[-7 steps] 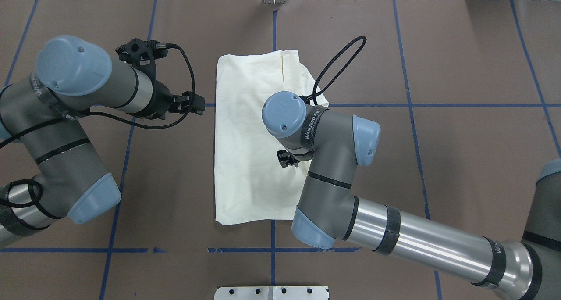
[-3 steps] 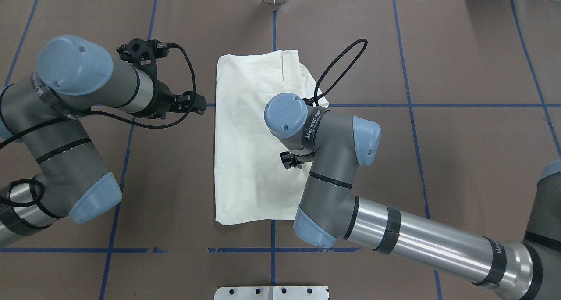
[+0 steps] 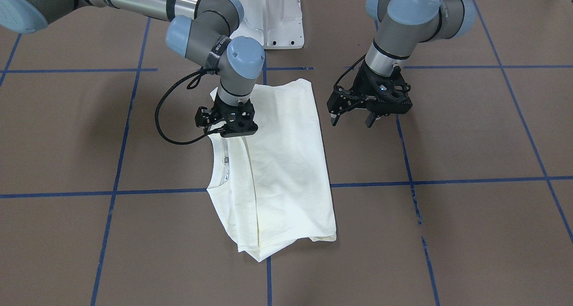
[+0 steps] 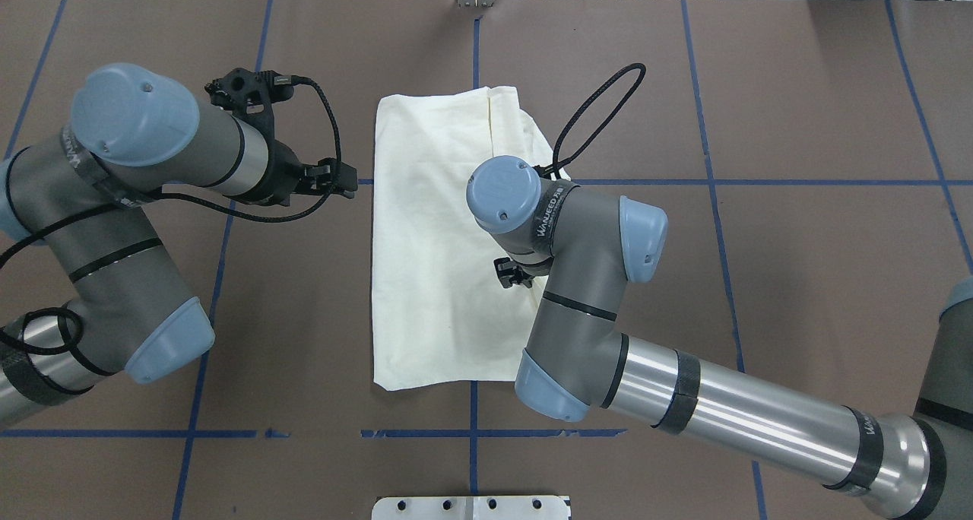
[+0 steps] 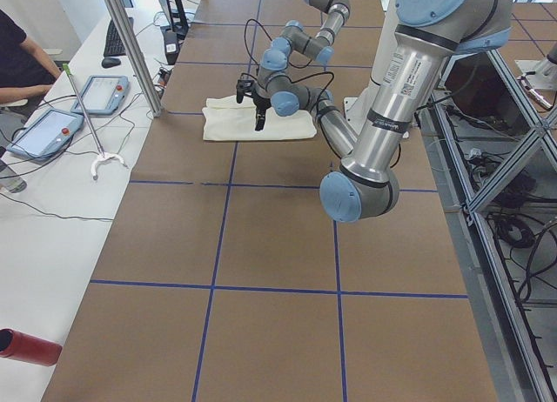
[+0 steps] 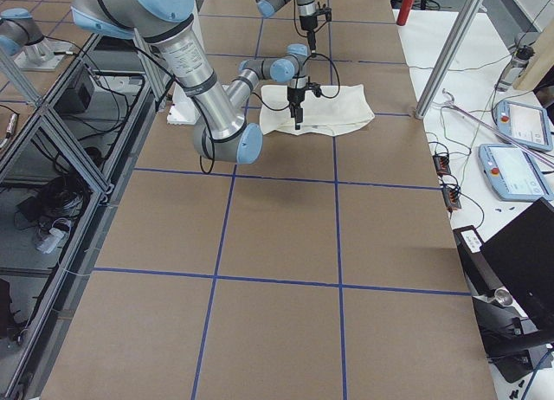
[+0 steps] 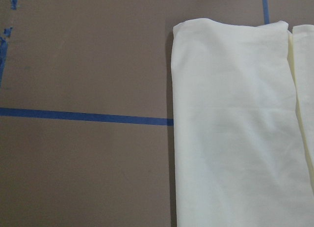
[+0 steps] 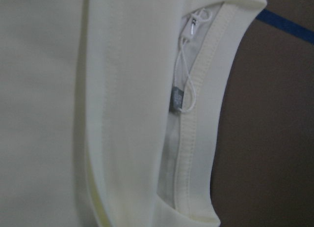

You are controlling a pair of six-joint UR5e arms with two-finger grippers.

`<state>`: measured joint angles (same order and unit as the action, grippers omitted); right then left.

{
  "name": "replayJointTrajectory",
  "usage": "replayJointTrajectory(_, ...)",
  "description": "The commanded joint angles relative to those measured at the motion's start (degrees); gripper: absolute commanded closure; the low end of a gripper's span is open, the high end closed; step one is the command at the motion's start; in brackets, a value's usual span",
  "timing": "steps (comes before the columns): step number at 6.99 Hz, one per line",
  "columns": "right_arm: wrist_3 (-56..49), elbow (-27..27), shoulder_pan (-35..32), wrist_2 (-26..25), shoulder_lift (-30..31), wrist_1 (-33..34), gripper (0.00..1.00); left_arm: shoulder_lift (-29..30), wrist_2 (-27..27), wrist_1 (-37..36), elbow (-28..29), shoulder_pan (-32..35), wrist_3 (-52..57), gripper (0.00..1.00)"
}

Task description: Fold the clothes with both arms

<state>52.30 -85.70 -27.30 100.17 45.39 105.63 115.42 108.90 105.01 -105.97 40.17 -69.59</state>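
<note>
Seen from the front-facing camera, the nearest thing is the 6 o'clock end of the cream T-shirt (image 3: 286, 163). It lies flat at the middle of the brown bench (image 3: 447, 234) as one long strip, plain side up with no print showing, and it runs from 6 towards 12 o'clock across a blue tape line (image 3: 447, 180). A lengthwise fold edge (image 3: 251, 185) runs along its 9 o'clock side. There the ribbed neck (image 8: 196, 114) opens outward with the small label (image 8: 176, 100) showing inside it, which suggests the sides are already turned in and only the crosswise folds are left. Farther back, at about 11 o'clock of the strip, the right pincer (image 3: 229, 128) points straight down, low over the cloth beside the neck and that fold edge. Its fingertips are hidden under its own body, so I cannot tell whether they are spread or pinching the fabric. It looks placed either to pin the flap down or to take that edge. At about 2 o'clock the left pincer (image 3: 351, 121) hangs over bare bench just beside the strip's long edge, jaws spread and empty. It seems kept off the cloth so it does not drag it, ready to take the opposite edge for a lift with both arms. Farthest, at 12 o'clock, stands the white pedestal (image 3: 268, 19)
</note>
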Motion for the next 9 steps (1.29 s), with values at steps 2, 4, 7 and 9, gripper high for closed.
replayJointTrajectory(2,0.0,-0.2,-1.3,-0.1,1.6,0.0,0.0,0.2,0.0,1.3,0.7,0.0,-0.2,0.0)
replayJointTrajectory(4,-0.4,-1.0,-3.1,0.1,2.8,0.1,0.0,0.3,0.0,1.3,0.8,0.0,-0.3,0.0)
replayJointTrajectory(7,-0.1,-1.0,-3.4,0.8,-0.1,-0.8,0.0,-0.1,0.0,1.4,0.8,0.0,-0.1,0.0)
replayJointTrajectory(9,0.1,3.4,-3.5,0.6,-1.3,-8.7,0.0,-0.3,0.0,1.4,1.0,0.0,0.1,0.0)
